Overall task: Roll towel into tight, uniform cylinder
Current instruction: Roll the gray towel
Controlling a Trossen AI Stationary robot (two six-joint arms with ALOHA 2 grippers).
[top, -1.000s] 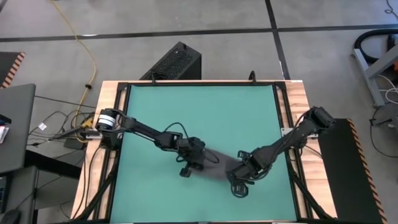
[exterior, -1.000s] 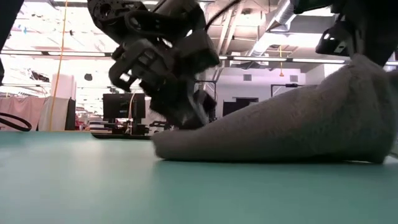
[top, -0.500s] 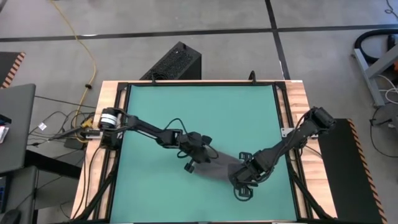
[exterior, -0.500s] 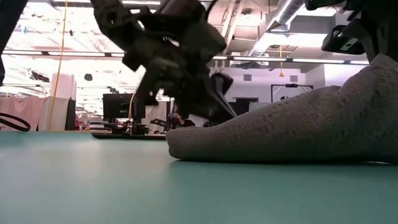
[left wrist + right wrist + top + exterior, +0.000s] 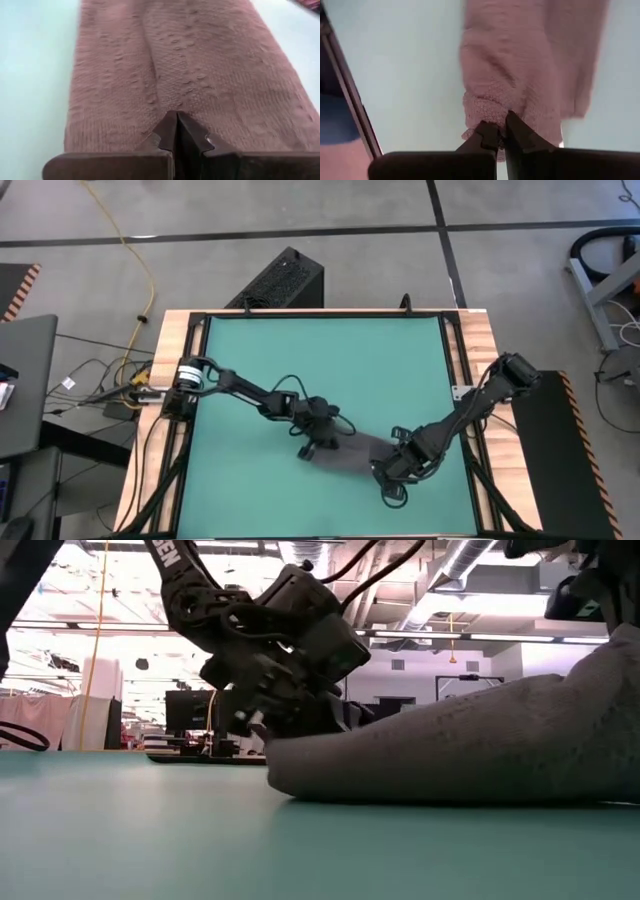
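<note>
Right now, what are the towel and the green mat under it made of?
The towel looks like soft knitted or woven cloth, matte dark grey: small bumpy loops show up close, and it sags in folds. The green mat looks like smooth, flat rubber or vinyl with a dull finish; which one I can't tell.

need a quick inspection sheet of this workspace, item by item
surface: green mat in a wooden-edged table frame, mostly bare
job's things: dark grey towel lying as a long folded strip, raised at the right arm's end
clutter: nothing seen on the mat
grippers: left gripper jaws shut, at one end of the towel; right gripper shut on the other end
cables: yellow cable on the floor, wire tangle by the table's left side
surroundings: black box behind the table
</note>
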